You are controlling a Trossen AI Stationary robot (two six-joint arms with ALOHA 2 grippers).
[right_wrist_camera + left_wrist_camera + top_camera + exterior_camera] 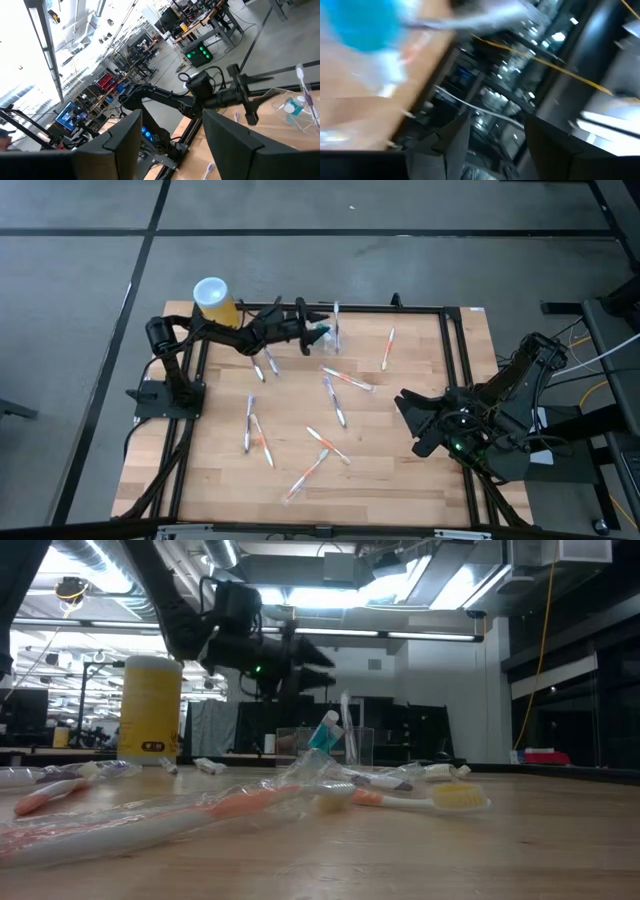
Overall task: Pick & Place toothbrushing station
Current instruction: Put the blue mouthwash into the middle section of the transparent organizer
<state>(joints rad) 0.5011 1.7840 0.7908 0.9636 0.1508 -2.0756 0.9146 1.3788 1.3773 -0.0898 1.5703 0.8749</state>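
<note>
The toothbrushing station point(332, 332) is a small clear plastic holder standing at the table's far middle. A teal-capped item point(325, 732) and an upright toothbrush point(346, 720) are in it. It also shows in the right wrist view point(295, 107). My left gripper point(312, 327) is open and hovers just left of the holder and above it point(322, 655). In the left wrist view point(495, 145) the teal item is a blur close ahead. My right gripper point(408, 423) is open and empty at the table's right point(172, 135).
A yellow canister with a white top point(213, 300) stands at the far left, behind my left arm. Several toothbrushes, some in clear wrappers point(335, 400), lie scattered over the wooden table's middle and near part. Black frame rails point(450, 320) run along the table's edges.
</note>
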